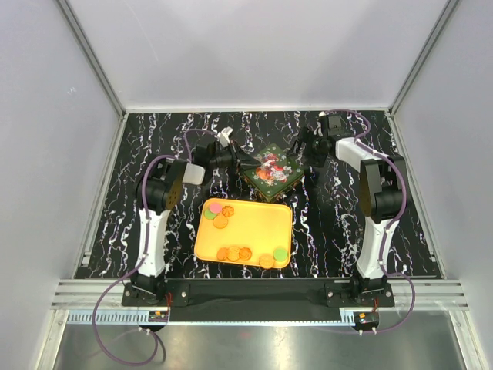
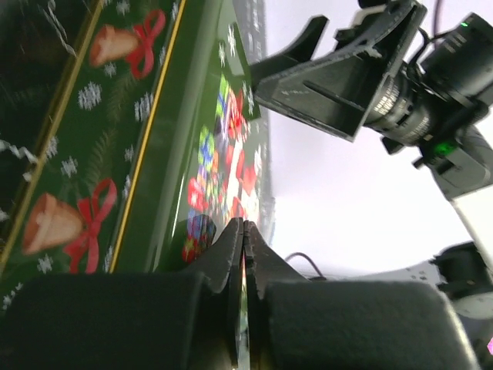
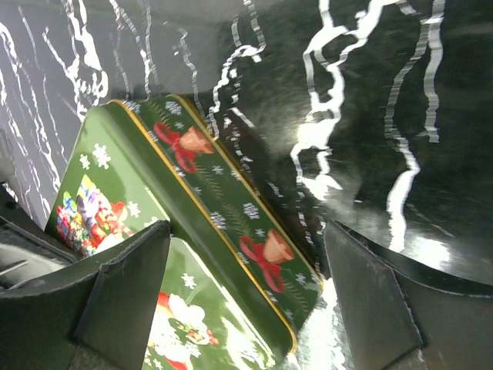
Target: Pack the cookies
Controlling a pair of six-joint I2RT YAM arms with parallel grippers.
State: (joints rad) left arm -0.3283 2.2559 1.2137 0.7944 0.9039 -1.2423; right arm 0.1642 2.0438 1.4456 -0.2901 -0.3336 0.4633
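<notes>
Several cookies lie on the yellow tray point(image 1: 254, 223): orange ones point(image 1: 233, 253), a green one point(image 1: 280, 253), and a pink and green pair point(image 1: 213, 208). Behind the tray stands a green Christmas tin point(image 1: 271, 171) with its lid on. My left gripper point(image 1: 245, 160) is shut, its tips point(image 2: 244, 223) right at the edge of the tin's lid point(image 2: 154, 131). My right gripper point(image 1: 302, 154) is open and straddles the tin's right corner point(image 3: 262, 254), with its fingers point(image 3: 248, 231) either side and clear of the walls.
The table is black marble-patterned point(image 1: 347, 239), closed in by grey walls on three sides. Both arm bases sit at the near edge. The tray lies between the arms, just in front of the tin.
</notes>
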